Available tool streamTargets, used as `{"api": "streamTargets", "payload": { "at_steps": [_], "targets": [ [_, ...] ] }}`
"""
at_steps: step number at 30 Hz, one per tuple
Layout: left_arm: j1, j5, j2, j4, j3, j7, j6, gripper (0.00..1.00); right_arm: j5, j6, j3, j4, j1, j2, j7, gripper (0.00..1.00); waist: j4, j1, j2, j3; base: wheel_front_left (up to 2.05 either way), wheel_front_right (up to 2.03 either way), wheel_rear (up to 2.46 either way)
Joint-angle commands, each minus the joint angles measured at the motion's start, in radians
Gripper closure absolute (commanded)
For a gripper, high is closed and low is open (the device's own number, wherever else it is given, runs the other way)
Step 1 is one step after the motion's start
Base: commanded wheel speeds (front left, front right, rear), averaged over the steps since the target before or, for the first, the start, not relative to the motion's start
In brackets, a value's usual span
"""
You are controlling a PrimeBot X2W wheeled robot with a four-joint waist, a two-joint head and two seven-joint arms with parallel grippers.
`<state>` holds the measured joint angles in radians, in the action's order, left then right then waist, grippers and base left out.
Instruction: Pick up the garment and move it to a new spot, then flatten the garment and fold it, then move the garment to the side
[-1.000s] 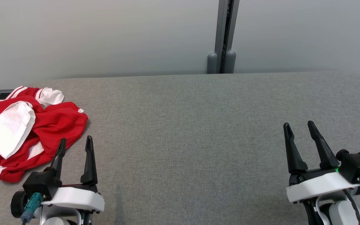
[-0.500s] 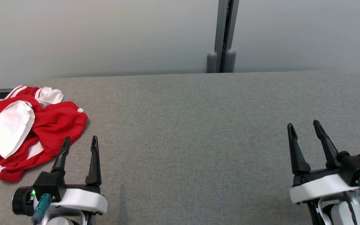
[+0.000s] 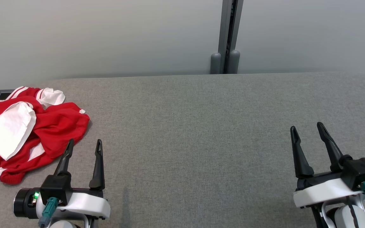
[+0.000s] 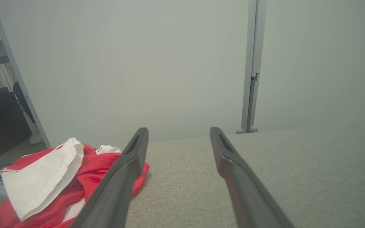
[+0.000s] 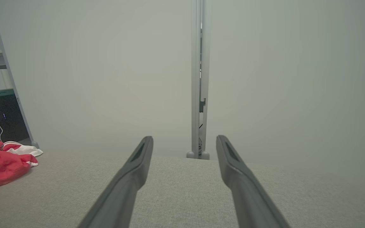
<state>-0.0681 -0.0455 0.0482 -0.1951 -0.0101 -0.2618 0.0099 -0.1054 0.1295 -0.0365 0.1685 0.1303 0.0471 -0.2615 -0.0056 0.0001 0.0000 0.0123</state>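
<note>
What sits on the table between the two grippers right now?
Nothing: the head view shows the grey table bare between the left gripper and the right gripper. The red and white garment lies off to the left gripper's left.

Crumpled cloth garment (image 3: 27, 133), coarse woven grey tabletop (image 3: 201, 126), matt fingers (image 3: 98, 164)

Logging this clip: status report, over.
Left gripper open, empty. Right gripper open, empty. Garment crumpled at table's left end, not gripped. Nothing in the way.
</note>
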Motion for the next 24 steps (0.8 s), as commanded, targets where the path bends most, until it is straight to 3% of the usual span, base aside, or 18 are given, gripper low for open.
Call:
{"api": "streamTargets", "payload": {
  "at_steps": [1, 16, 24],
  "targets": [
    [-0.004, -0.004, 0.004, -0.002, 0.005, -0.004, 0.002, 0.00, -0.002, 0.002, 0.005, 0.000, -0.010, 0.006, -0.006, 0.00, 0.000, -0.0001, 0.0000, 0.000, 0.00, 0.00, 0.00],
    [-0.011, -0.010, 0.004, -0.012, 0.007, -0.004, 0.001, 0.00, -0.016, 0.002, 0.004, 0.005, -0.013, 0.006, -0.006, 0.00, 0.010, -0.0001, 0.0000, -0.003, 0.00, 0.00, 0.00],
    [-0.010, -0.019, 0.004, -0.020, 0.015, -0.003, 0.004, 0.00, -0.033, 0.002, 0.000, -0.001, -0.014, 0.006, -0.006, 0.00, 0.048, -0.0001, 0.0000, -0.008, 0.00, 0.00, 0.00]
  ]
}}
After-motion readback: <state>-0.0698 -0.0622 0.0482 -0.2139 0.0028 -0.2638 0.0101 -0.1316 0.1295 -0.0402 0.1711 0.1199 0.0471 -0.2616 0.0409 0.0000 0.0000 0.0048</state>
